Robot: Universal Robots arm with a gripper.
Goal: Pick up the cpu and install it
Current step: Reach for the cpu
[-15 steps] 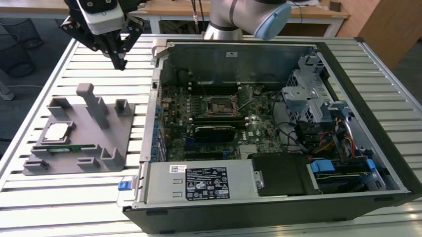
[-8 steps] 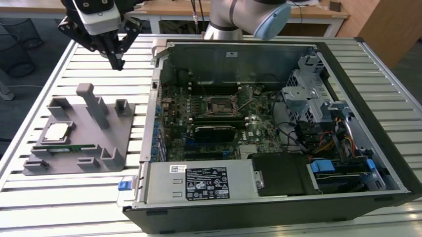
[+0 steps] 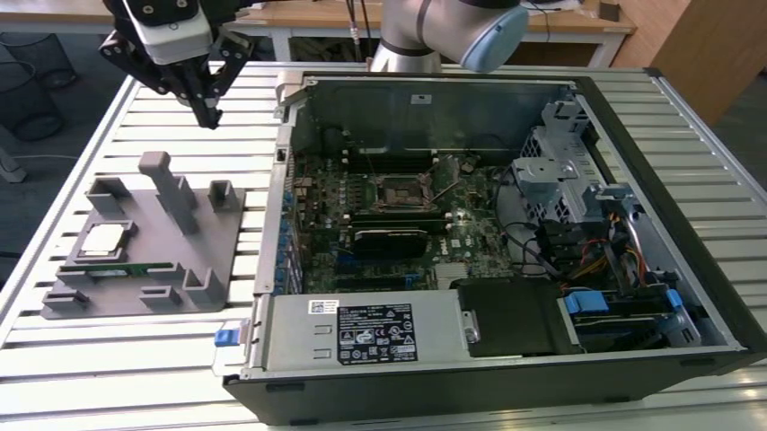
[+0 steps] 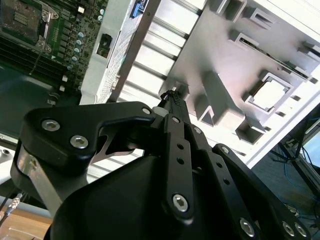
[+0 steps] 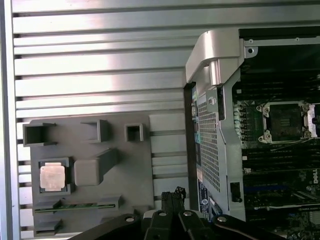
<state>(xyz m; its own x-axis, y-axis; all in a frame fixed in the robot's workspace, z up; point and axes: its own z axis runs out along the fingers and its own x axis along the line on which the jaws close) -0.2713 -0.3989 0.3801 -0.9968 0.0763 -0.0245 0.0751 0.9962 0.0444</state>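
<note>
The cpu [image 3: 102, 239] is a small square chip with a silver top. It lies flat in a recess of the grey tray [image 3: 207, 274] at the exterior view's left, and both wrist views show the cpu [image 5: 52, 176] [image 4: 270, 94] there. My gripper [image 3: 211, 115] hangs in the air above the slatted table, behind the tray and well clear of the chip. Its black fingertips [image 5: 172, 194] [image 4: 173, 96] are pressed together, shut on nothing. The open cpu socket [image 3: 401, 190] [image 5: 282, 120] sits on the green motherboard inside the computer case.
A long green memory stick [image 3: 120, 269] [image 5: 75, 205] lies in a tray slot beside the cpu. Upright grey blocks [image 3: 168, 184] rise from the tray. The case wall [image 3: 282, 171] stands between tray and motherboard. Drive cages and cables [image 3: 576, 206] fill the case's right side.
</note>
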